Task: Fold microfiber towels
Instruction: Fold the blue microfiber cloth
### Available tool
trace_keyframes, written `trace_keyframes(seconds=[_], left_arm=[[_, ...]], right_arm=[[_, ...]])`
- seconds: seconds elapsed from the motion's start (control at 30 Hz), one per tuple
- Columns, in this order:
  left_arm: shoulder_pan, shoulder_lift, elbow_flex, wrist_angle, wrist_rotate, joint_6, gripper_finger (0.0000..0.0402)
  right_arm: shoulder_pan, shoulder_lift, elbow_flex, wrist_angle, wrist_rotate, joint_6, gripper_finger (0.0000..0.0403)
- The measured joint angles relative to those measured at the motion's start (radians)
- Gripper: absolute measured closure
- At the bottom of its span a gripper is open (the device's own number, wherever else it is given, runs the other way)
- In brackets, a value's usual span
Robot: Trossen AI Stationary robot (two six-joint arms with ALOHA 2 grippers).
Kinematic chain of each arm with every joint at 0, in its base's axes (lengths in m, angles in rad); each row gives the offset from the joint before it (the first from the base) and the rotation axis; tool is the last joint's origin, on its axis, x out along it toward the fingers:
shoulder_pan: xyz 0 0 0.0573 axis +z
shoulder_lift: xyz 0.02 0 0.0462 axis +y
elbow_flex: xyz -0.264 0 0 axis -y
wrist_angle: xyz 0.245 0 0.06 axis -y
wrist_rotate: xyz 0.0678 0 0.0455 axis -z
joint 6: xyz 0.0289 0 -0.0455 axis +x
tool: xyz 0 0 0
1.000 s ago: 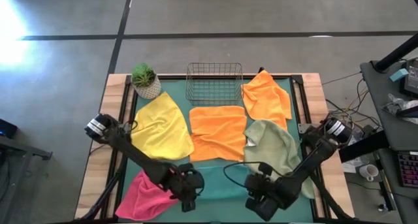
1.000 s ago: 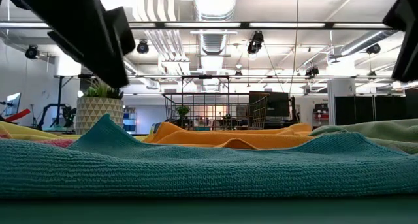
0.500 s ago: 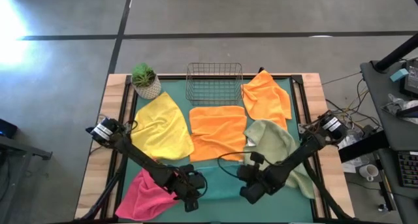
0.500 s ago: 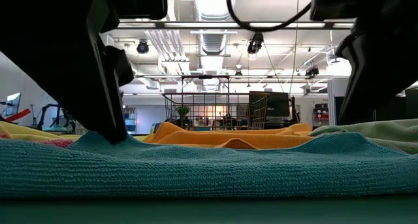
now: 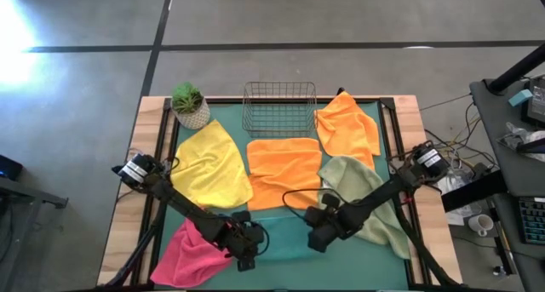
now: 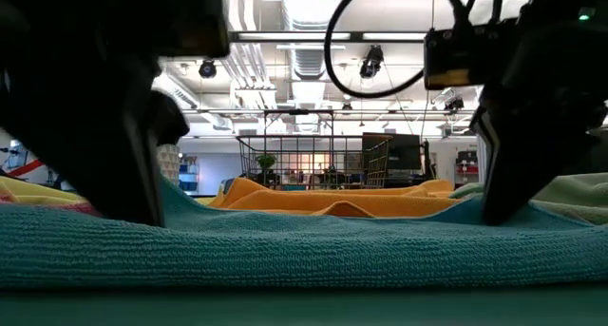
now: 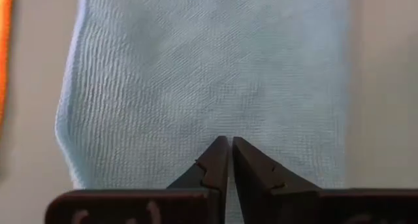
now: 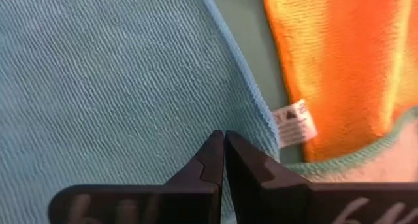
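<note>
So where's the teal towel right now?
In the high view, the teal towel lies at the table's near edge, between the pink towel and the sage green towel.

Both arms hide only the ends of the teal towel [image 5: 285,241] from above

1. We observe the table [image 5: 145,168] with a green mat [image 5: 234,105] from directly above.
2. A potted plant [image 5: 189,105] and a wire basket [image 5: 279,107] stand along the far edge.
3. A yellow towel [image 5: 209,166], two orange towels [image 5: 284,170] [image 5: 349,126], a sage towel [image 5: 358,190] and a pink towel [image 5: 192,251] lie spread.
4. The left gripper [image 5: 248,245] and right gripper [image 5: 317,231] rest on the teal towel [image 5: 285,232] at the near edge.
</note>
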Motion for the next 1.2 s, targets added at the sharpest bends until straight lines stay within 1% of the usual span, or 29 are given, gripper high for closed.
trace_keyframes(seconds=[0.17, 0.4, 0.6, 0.8, 0.97, 1.1, 1.2], left_arm=[[0.013, -0.001, -0.023, 0.013, -0.002, 0.021, 0.0391], [0.054, -0.002, -0.027, 0.007, -0.022, 0.138, 0.0391], [0.112, -0.002, -0.027, 0.003, -0.024, 0.26, 0.0391], [0.176, -0.002, -0.028, 0.003, -0.024, 0.37, 0.0391], [0.235, -0.002, -0.028, 0.003, -0.026, 0.491, 0.0391], [0.279, -0.009, -0.029, -0.001, -0.024, 0.517, 0.0391], [0.288, -0.023, -0.029, -0.007, -0.019, 0.516, 0.0391]], right_arm=[[-0.002, 0.0, -0.013, 0.044, -0.057, 0.037, 0.0394], [0.01, 0.0, -0.01, 0.057, -0.127, 0.11, 0.0394], [0.04, 0.0, -0.01, 0.077, -0.162, 0.219, 0.0394], [0.067, 0.0, -0.01, 0.12, -0.171, 0.299, 0.0394], [0.07, 0.0, -0.01, 0.222, -0.203, 0.327, 0.0394], [0.07, 0.0, -0.01, 0.275, -0.194, 0.328, 0.0394], [0.072, 0.0, -0.01, 0.278, -0.183, 0.33, 0.0394]])
